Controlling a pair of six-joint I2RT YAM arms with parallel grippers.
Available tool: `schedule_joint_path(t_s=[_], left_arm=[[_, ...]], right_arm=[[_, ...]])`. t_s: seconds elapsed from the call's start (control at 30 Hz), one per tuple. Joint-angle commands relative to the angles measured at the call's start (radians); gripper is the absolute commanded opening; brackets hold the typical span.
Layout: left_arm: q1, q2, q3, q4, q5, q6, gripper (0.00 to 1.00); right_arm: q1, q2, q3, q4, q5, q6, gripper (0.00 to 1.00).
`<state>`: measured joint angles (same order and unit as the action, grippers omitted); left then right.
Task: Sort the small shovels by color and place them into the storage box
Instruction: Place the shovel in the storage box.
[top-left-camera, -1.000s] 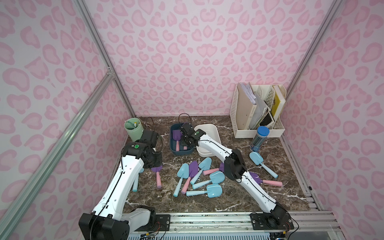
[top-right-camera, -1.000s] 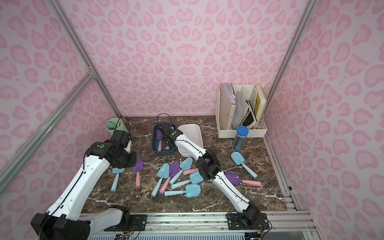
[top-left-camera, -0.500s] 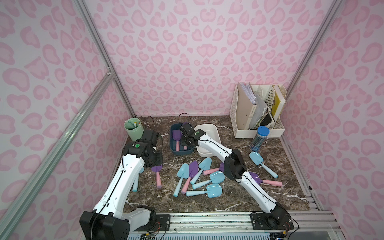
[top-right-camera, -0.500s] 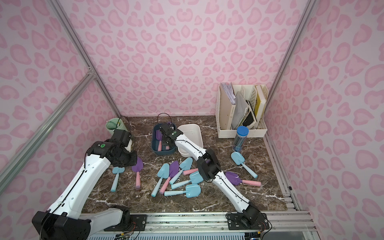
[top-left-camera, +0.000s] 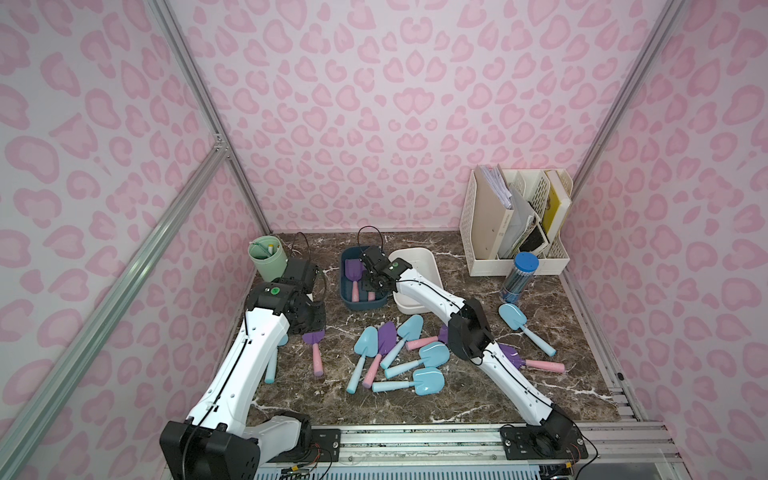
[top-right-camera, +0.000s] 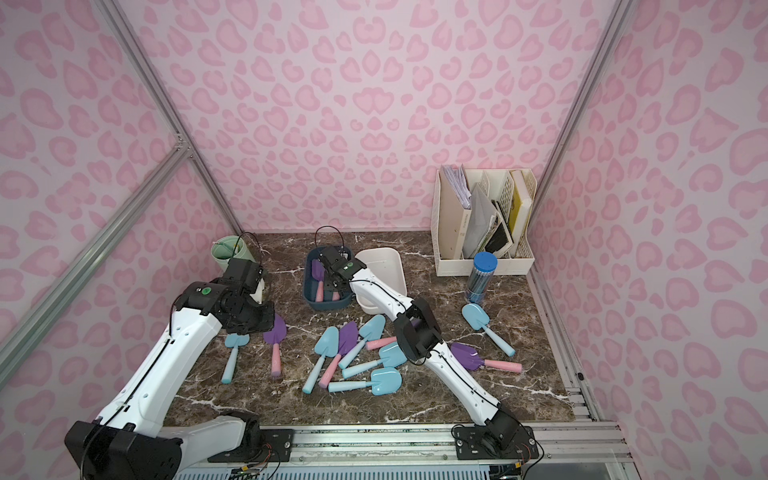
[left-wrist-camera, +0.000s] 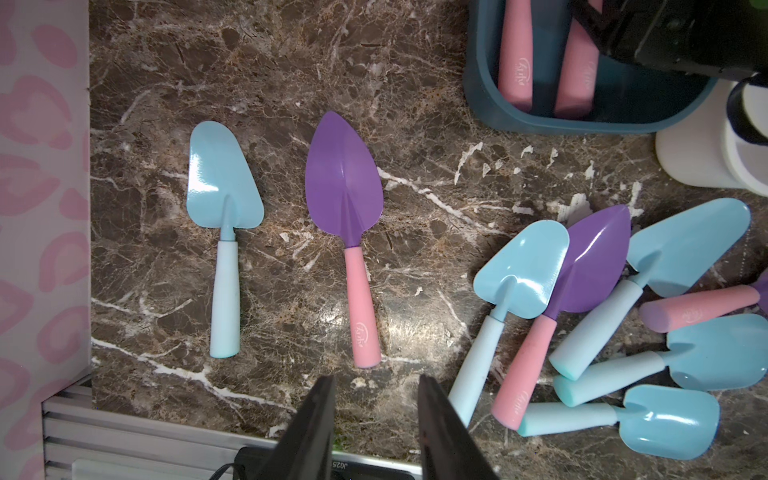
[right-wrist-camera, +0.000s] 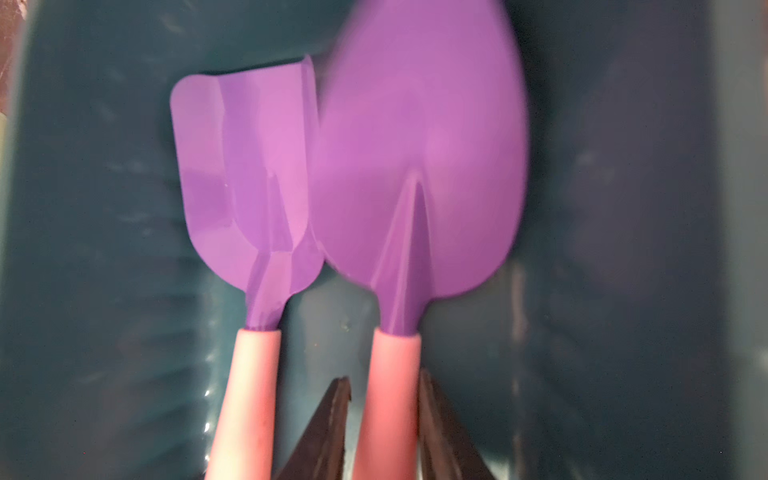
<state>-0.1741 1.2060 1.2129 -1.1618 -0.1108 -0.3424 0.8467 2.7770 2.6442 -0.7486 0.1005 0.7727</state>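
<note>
Marble tabletop (top-left-camera: 395, 411): at nine o'clock your left gripper (left-wrist-camera: 376, 380) hangs empty, jaws apart, by a purple shovel (left-wrist-camera: 345, 178). At twelve o'clock your right gripper (right-wrist-camera: 382, 378) straddles a second shovel (right-wrist-camera: 419, 145) by its pink handle inside the blue box (top-left-camera: 363, 304), grip loosened. More shovels (top-left-camera: 388, 338) lie piled centrally.

Unreadable cursive logo on pink handle (left-wrist-camera: 360, 316)

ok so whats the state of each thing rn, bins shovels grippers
dark blue bin, holds two purple shovels
pointed purple shovel, in that bin, handle between the jaws of the right gripper, grip unclear
white bin, no shovel visible inside
left gripper, open, empty, above a purple shovel lying flat on the table
light blue shovels, loose on the table, some piled
blue-lidded tube, upright, lid on
</note>
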Motion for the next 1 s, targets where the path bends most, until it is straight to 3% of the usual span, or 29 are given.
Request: schedule_joint_path(t_s=[0.0,0.43,0.97], left_arm=[[0.001,-0.002,0.005,-0.007,0.0,-0.002,0.39],[0.001,-0.014,0.016,-0.021,-0.004,-0.004,0.42],[0.002,-0.012,0.064,-0.101,-0.017,-0.038,0.46]], right_arm=[[0.005,0.028,-0.008,-0.026,-0.061,0.022,0.34],[0.013,-0.039,-0.009,-0.014,-0.026,0.01,0.39],[0.046,-0.306,-0.04,-0.082,0.072,-0.069,0.47]])
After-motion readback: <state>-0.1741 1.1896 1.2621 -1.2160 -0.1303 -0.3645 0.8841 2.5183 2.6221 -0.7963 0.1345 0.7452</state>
